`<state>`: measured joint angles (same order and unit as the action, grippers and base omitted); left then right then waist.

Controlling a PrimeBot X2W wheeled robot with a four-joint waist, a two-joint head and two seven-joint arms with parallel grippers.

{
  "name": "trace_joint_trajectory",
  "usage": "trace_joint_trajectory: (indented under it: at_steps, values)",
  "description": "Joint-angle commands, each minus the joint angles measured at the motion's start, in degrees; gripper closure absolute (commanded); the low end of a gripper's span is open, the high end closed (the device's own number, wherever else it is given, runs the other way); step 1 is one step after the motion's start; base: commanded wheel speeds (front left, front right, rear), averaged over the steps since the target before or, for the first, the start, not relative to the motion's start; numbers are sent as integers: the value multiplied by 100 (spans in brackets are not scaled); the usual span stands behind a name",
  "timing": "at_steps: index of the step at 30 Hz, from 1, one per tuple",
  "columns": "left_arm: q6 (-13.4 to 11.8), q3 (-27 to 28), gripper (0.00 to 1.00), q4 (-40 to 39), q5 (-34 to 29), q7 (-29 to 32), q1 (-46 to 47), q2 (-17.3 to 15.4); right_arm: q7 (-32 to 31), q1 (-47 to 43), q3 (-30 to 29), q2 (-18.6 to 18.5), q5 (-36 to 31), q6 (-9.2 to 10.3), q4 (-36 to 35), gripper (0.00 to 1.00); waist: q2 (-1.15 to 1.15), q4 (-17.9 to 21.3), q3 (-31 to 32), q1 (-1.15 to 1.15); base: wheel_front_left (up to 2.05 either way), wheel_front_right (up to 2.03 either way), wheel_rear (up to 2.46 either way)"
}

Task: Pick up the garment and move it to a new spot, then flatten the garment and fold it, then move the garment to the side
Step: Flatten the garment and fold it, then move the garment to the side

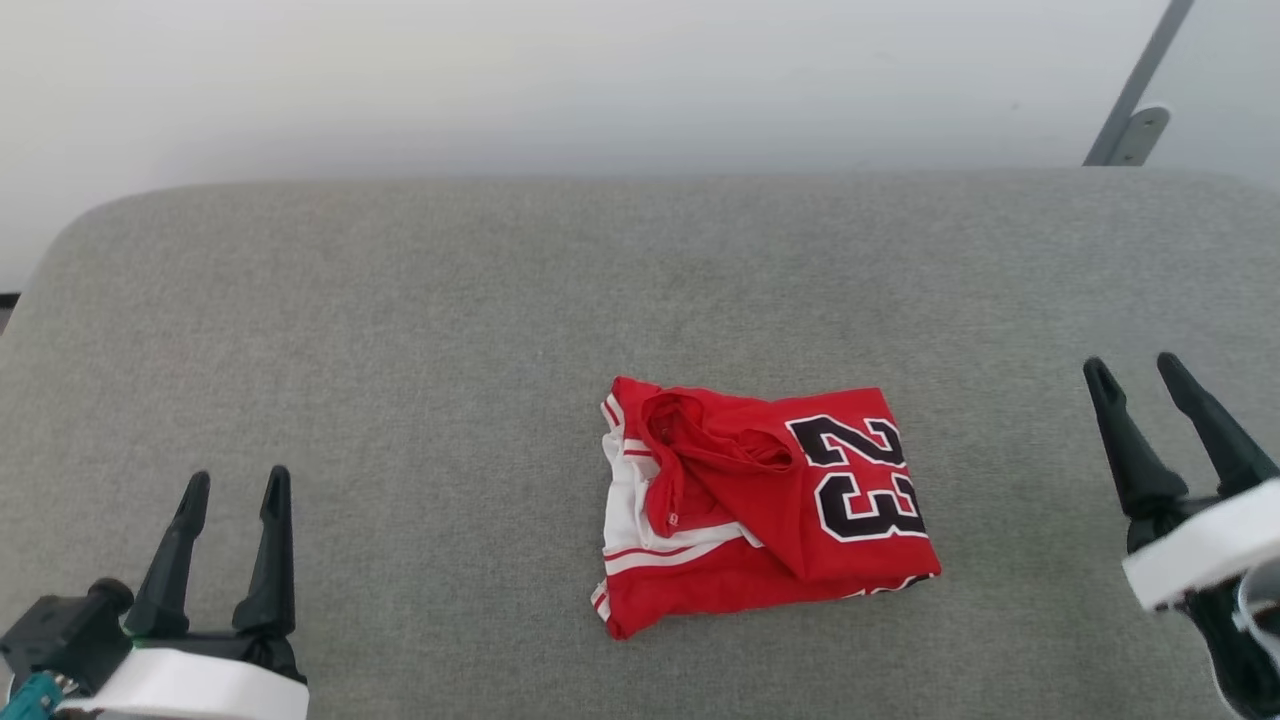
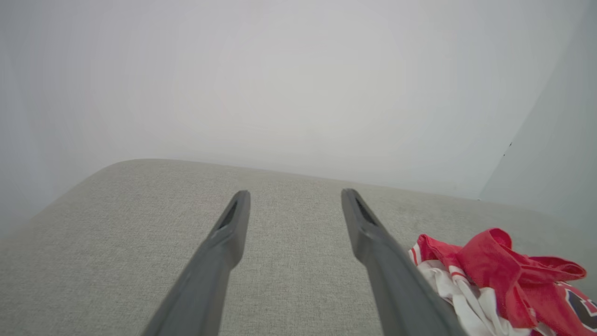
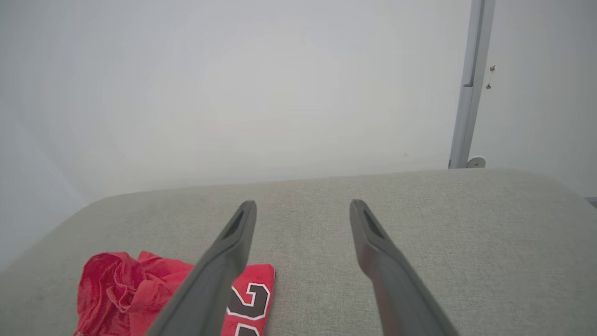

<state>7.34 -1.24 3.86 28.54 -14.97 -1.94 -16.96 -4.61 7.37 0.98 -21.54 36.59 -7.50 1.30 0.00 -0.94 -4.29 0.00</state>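
the shirt [image 1: 770, 500] lay roughly folded on the cushion [image 1: 400, 330], so perhaps only moving it aside remained. the left gripper [image 1: 238, 478] and right gripper [image 1: 1131, 362] stood released, empty.

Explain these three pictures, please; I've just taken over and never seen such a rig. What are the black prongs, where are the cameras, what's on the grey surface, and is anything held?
This is a two-armed robot. The head view looks down from its head at a grey padded surface. The black prongs are gripper fingers: the left gripper at lower left, the right gripper at the right edge. The two wrist views come from a camera on each wrist, looking along that arm's own two fingers. On the surface lies the garment: a red shirt with white trim and a black 23, roughly folded. Both grippers stand open, well apart from it, so nothing is held.
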Motion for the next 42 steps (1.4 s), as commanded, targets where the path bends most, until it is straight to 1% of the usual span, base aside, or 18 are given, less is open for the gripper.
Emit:
trace_joint_trajectory:
  at_steps: [1, 3, 10, 15, 22, 29, 42]
  values:
    - [19, 51, 0, -10, 1, -29, -123, -16, 323, -102, 70, -102, -181, 1, 61, 0, 0, 79, 93, 0, 0, 0, 0]
    - [19, 69, 0, -19, -31, -29, -188, -17, 660, -247, 247, -140, -202, 2, 193, 0, 0, 107, 152, 0, 0, 0, 0]
    - [14, 86, 0, 37, -94, -29, -463, 15, 1509, -516, 526, -160, -270, 2, 692, 0, 0, 145, 390, 0, 0, 0, 0]
    - [14, 108, 0, -20, -180, -29, -633, 72, 1871, -626, 581, -137, -290, 2, 893, 0, 0, 126, 486, 0, 0, 0, 0]
    - [14, 200, 0, -49, -299, -29, -753, 192, 1983, -782, 462, 6, -368, 2, 989, 0, 0, 85, 542, 0, 0, 0, 0]
    - [14, 210, 0, -79, -368, -29, -767, 281, 1985, -1008, 169, 262, -567, 2, 795, 0, 0, 34, 554, 0, 0, 0, 0]
    - [14, 130, 0, -66, -436, -29, -663, 447, 1984, -1213, -5, 409, -685, 2, 736, 0, 0, -31, 561, 0, 0, 0, 0]
